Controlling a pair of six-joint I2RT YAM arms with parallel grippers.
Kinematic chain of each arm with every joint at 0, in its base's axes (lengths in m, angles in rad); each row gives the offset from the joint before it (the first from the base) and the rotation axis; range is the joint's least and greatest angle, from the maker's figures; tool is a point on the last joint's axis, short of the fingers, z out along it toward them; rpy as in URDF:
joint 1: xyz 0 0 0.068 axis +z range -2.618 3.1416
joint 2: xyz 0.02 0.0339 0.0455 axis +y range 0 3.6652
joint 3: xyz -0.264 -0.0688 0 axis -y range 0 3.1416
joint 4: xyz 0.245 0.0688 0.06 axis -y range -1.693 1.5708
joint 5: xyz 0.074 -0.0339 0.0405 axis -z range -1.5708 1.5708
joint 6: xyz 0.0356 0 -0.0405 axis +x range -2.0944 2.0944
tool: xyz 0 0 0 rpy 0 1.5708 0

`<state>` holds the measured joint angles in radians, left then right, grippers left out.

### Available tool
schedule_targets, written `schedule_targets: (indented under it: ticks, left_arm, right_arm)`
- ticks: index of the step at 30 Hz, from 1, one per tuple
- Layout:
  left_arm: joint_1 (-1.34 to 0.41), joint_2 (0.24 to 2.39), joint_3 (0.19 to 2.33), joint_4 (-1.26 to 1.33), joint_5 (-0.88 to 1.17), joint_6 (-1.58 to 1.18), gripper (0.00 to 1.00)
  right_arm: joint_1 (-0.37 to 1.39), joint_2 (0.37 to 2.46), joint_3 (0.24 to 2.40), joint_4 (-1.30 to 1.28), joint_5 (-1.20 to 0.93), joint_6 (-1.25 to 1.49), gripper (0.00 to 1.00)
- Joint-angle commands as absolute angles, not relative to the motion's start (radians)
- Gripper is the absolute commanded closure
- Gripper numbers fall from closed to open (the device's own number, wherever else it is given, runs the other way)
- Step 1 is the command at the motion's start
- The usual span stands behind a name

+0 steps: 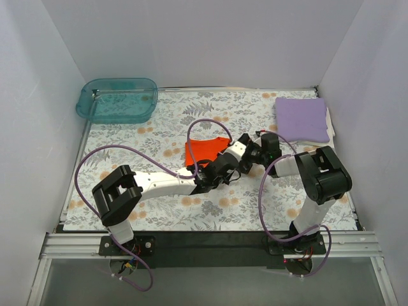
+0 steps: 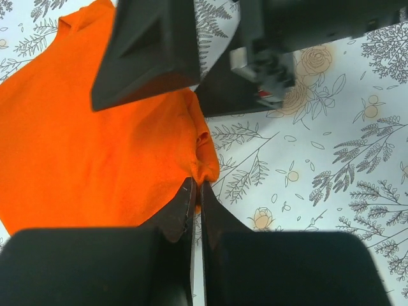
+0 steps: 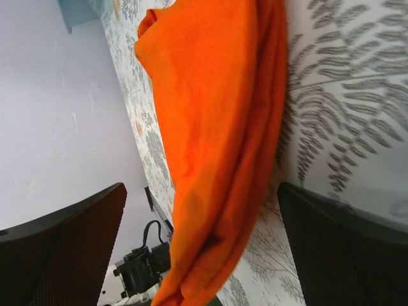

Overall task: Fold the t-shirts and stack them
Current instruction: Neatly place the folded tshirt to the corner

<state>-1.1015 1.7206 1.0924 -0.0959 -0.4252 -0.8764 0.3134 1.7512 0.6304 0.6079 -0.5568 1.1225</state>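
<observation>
your teal tub (image 1: 86, 107) sits at the far left corner, both shirts outside it; the lavender t-shirt (image 1: 301, 118) lies folded at the far right. your left gripper (image 2: 196, 191) pinches the hem of the orange t-shirt (image 1: 204, 152) in the middle (the right gripper (image 3: 201, 191) is spread wide at the same cloth).

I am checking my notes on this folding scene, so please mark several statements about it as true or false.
1. The lavender t-shirt lies folded near the far right corner of the floral cloth. True.
2. The orange t-shirt is inside the teal tub. False: it lies on the floral cloth, apart from the tub.
3. The right tool is shut. False: it is wide open, with orange cloth in the gap.
4. The left tool pinches the orange t-shirt's edge. True.
</observation>
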Motion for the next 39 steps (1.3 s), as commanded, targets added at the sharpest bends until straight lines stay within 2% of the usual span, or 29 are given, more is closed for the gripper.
schedule_targets:
  ticks: [1, 2, 3, 5, 6, 8, 9, 11, 13, 15, 19, 20, 23, 26, 30, 39]
  left_arm:
    - [-1.097, 1.677, 1.103, -0.097, -0.428, -0.899, 1.0]
    - [-1.098, 1.674, 1.104, -0.095, -0.428, -0.905, 1.0]
    - [-1.098, 1.672, 1.104, -0.097, -0.428, -0.908, 1.0]
    - [-1.098, 1.666, 1.104, -0.1, -0.426, -0.926, 1.0]
    - [-1.098, 1.661, 1.104, -0.103, -0.425, -0.936, 1.0]
    - [-1.097, 1.651, 1.097, -0.11, -0.419, -0.953, 0.97]
    - [-1.095, 1.64, 1.092, -0.112, -0.417, -0.971, 0.91]
    - [-1.085, 1.631, 1.078, -0.127, -0.413, -0.998, 0.84]
    - [-1.071, 1.609, 1.066, -0.143, -0.402, -1.044, 0.73]
    - [-1.045, 1.566, 1.039, -0.146, -0.374, -1.087, 0.67]
    - [-0.979, 1.488, 0.993, -0.172, -0.339, -1.155, 0.4]
    - [-0.939, 1.474, 0.986, -0.185, -0.322, -1.172, 0.29]
    - [-0.859, 1.41, 0.953, -0.256, -0.322, -1.241, 0.14]
    - [-0.763, 1.349, 0.916, -0.343, -0.313, -1.31, 0.08]
    - [-0.651, 1.266, 0.836, -0.403, -0.259, -1.359, 0.08]
    - [-0.572, 1.157, 0.723, -0.494, -0.221, -1.405, 0.08]
  right_arm:
    - [0.373, 1.813, 0.673, 0.615, -0.497, 1.135, 0.12]
    - [0.382, 1.834, 0.684, 0.614, -0.497, 1.131, 0.14]
    - [0.396, 1.844, 0.69, 0.611, -0.497, 1.126, 0.22]
    - [0.403, 1.856, 0.704, 0.612, -0.5, 1.1, 0.3]
    - [0.405, 1.856, 0.709, 0.608, -0.502, 1.08, 0.42]
    - [0.405, 1.847, 0.736, 0.563, -0.499, 1.007, 0.57]
    - [0.405, 1.844, 0.755, 0.53, -0.494, 0.973, 0.7]
    - [0.405, 1.83, 0.811, 0.408, -0.469, 0.863, 0.87]
    - [0.405, 1.815, 0.847, 0.286, -0.428, 0.783, 0.97]
    - [0.405, 1.809, 0.914, 0.188, -0.366, 0.656, 0.99]
    - [0.405, 1.815, 1.043, -0.049, -0.238, 0.433, 0.99]
    - [0.403, 1.815, 1.067, -0.131, -0.204, 0.384, 0.99]
    - [0.403, 1.816, 1.163, -0.221, -0.05, 0.227, 0.99]
    - [0.4, 1.825, 1.253, -0.307, 0.139, 0.089, 0.99]
    - [0.367, 1.853, 1.359, -0.36, 0.313, -0.07, 0.99]
    - [0.269, 1.94, 1.61, -0.394, 0.397, -0.254, 0.99]
